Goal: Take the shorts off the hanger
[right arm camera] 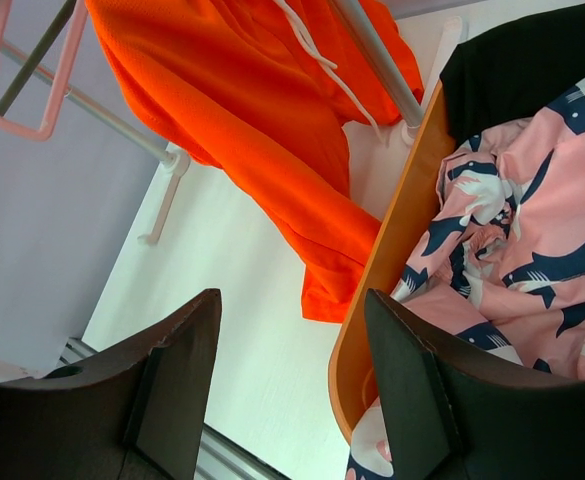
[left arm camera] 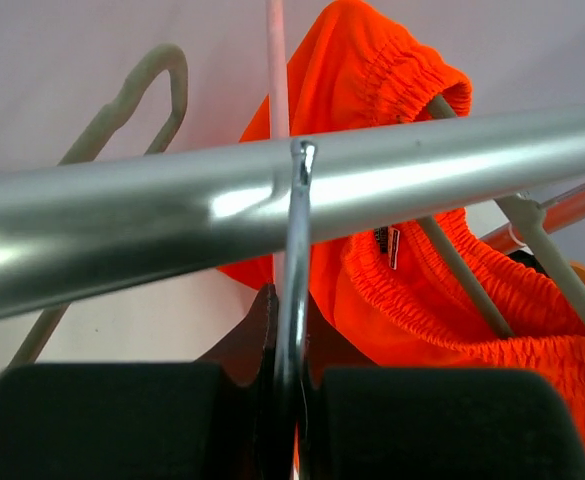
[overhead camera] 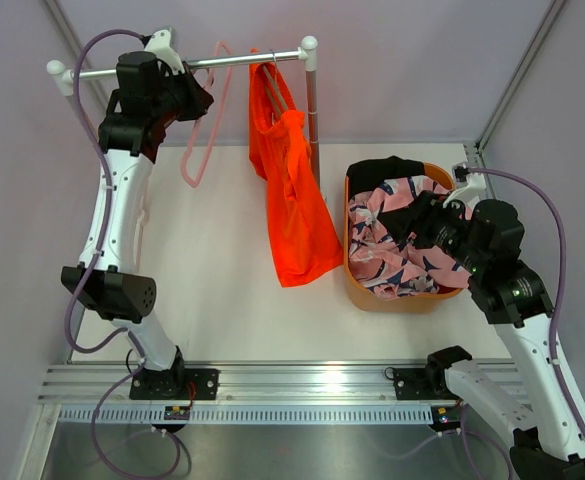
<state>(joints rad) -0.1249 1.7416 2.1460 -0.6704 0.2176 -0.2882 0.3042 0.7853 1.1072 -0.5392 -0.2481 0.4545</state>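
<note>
Left pincer (left arm camera: pixel 290 405) clamped on a hanger hook (left arm camera: pixel 295 290), right pincer (right arm camera: pixel 290 335) agape: orange shorts (overhead camera: pixel 297 200) may snag, dragging the rail (overhead camera: pixel 242 58)

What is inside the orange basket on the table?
In the orange basket lie pink cloth shorts with navy-and-white print and, at the far rim, plain black cloth shorts. The basket's bottom and anything beneath them are covered.

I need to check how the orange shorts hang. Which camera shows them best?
The top external view: the orange shorts appear whole, hanging below the rail. The left wrist view shows only their elastic waistband behind the rail. The right wrist view shows most of them, cropped at the top, beside the basket.
</note>
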